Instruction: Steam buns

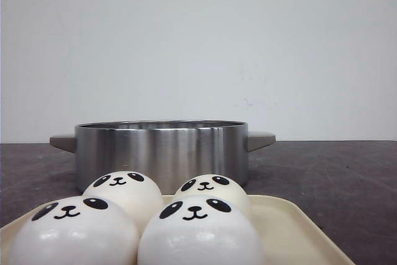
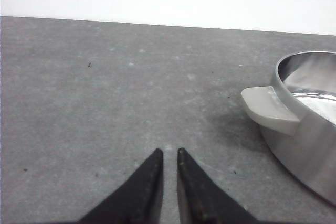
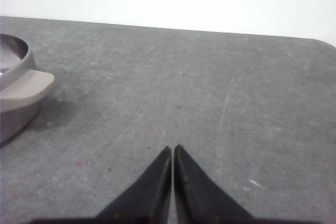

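We see four panda-faced buns (image 1: 158, 218) on a cream tray (image 1: 291, 228), before the steel pot (image 1: 161, 153). Our left gripper (image 2: 170, 153) and right gripper (image 3: 172, 149), fingertips nearly together, flank that pot, holding nothing; neither wrist view shows the buns.

buns (image 1: 196, 231): 4 | pot (image 1: 161, 153): 1 | tray (image 1: 291, 231): 1 | end effectors: 2

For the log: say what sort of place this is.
Probably a lab test bench staged as a kitchen: a bare grey table against a blank white wall, with only a steel pot and a tray of panda buns.
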`<state>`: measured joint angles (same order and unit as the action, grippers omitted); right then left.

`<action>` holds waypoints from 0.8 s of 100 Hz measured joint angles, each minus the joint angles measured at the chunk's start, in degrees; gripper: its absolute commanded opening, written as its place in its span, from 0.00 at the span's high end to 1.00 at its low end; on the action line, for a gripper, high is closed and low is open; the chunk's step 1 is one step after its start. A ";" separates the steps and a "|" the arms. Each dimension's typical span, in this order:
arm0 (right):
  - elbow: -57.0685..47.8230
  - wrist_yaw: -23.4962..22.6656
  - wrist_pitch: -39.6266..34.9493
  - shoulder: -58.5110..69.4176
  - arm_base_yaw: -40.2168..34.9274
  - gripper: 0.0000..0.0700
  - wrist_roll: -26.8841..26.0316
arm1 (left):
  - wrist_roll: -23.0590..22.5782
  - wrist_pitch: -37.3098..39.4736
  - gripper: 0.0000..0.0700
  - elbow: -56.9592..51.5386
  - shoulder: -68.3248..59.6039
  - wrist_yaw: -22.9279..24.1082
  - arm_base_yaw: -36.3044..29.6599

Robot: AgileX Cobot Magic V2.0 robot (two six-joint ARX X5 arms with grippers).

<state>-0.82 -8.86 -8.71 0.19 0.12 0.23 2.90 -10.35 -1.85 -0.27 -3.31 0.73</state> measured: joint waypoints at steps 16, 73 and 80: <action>0.00 0.00 -0.02 0.00 0.00 0.99 0.00 | 0.00 0.00 1.00 0.00 0.02 0.00 0.00; 0.00 -0.07 5.14 0.00 0.00 0.99 0.00 | 0.00 0.00 1.00 0.00 0.00 0.00 0.00; 0.00 -0.07 6.01 0.00 0.00 0.99 -0.02 | 0.07 0.00 1.00 0.00 0.00 -0.09 0.00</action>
<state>-0.82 -8.93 -2.70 0.19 0.12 0.21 2.96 -10.35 -1.85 -0.27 -3.40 0.73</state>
